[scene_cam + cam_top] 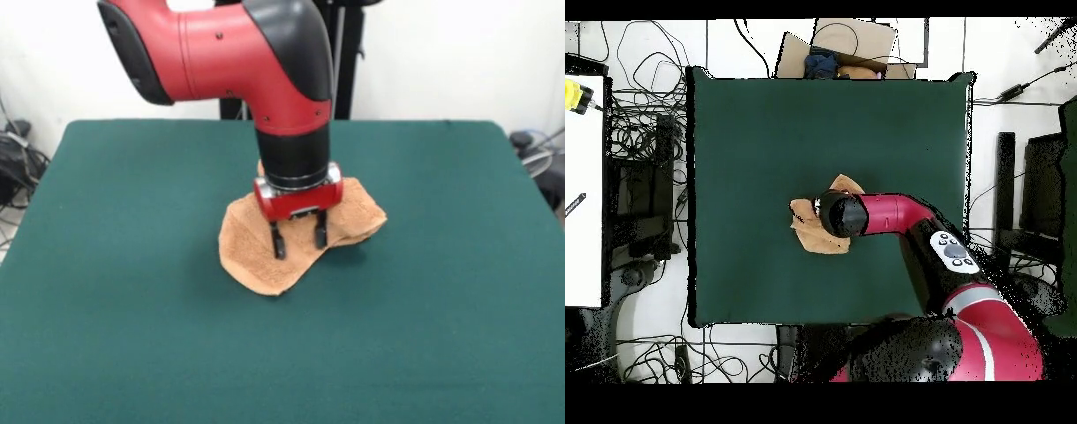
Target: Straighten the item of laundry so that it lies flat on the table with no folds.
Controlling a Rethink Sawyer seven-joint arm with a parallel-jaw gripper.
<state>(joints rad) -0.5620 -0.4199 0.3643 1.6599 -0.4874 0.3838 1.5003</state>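
In the front view the towel (265, 252) lies bunched near the middle of the green surface (106, 291), slightly towards the far side, its outline irregular: a rounded lobe sags to the near left, a blunter flap reaches right, and a small peak shows behind the arm (256, 53). The gripper (298, 239) hangs straight down over the cloth's middle, its two dark fingers (278, 241) spread apart with terry visible between them, so it reads as released, grasping nothing; the tips look to be at or just above the fabric, though contact cannot be confirmed. For the step in hand, a pinch here at the heap's centre would likely only lift a tent; a better grasp is probably on a single outer layer near an edge or corner, such as the right flap, drawn outward low over the surface so the folded part slides open rather than drags along. In the overhead view the towel (808, 228) again sits near the centre of the surface (745, 130), mostly hidden under the arm's wrist, with one tip poking out at the top and a wider patch to the left; open green lies on every side, so there is room to pull in any direction.
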